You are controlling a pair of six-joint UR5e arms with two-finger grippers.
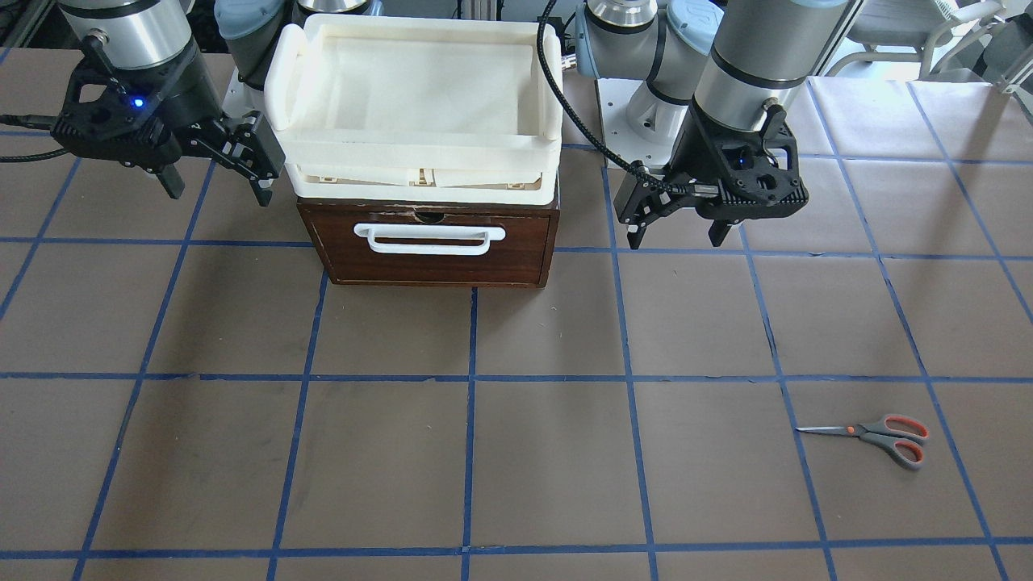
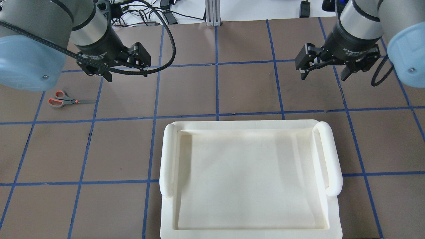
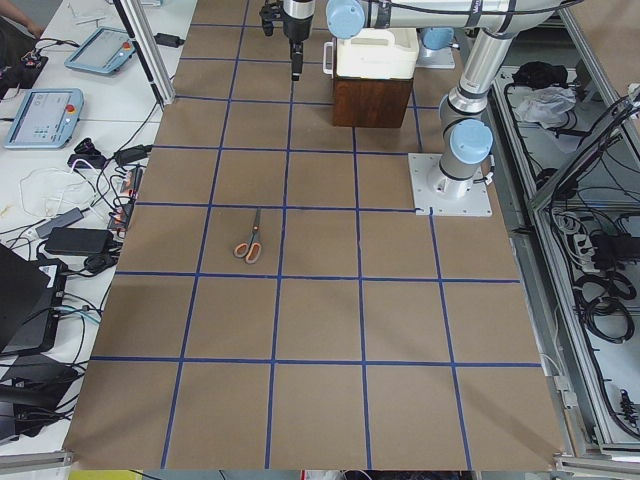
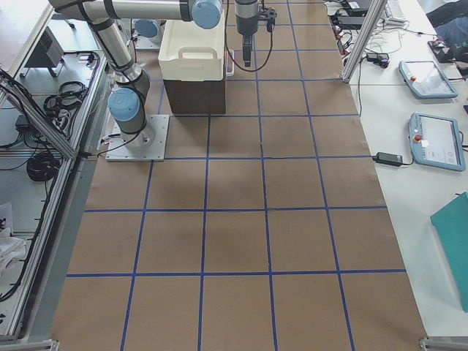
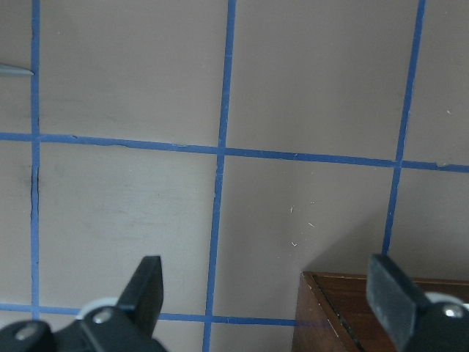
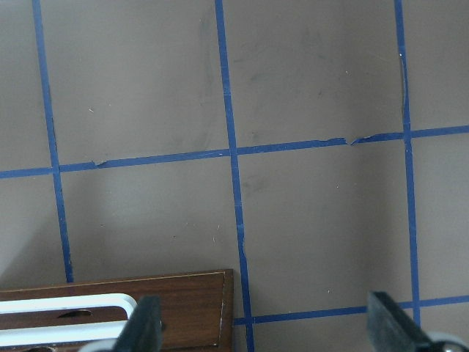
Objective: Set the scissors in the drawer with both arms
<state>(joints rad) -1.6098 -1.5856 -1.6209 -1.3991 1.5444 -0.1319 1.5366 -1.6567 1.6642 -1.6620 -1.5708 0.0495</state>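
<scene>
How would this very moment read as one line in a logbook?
drawer: shut | scissors: flat on table, untouched | left gripper: open, empty | right gripper: open, empty

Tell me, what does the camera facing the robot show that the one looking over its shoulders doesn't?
Only the front-facing view shows the dark wooden drawer with its white handle; it sits closed under the tray. Only the overhead view shows the loose cables beyond the table's far edge. Both show the tray, the scissors lying flat on the left arm's side, and the left gripper and right gripper, each open and holding nothing.
</scene>
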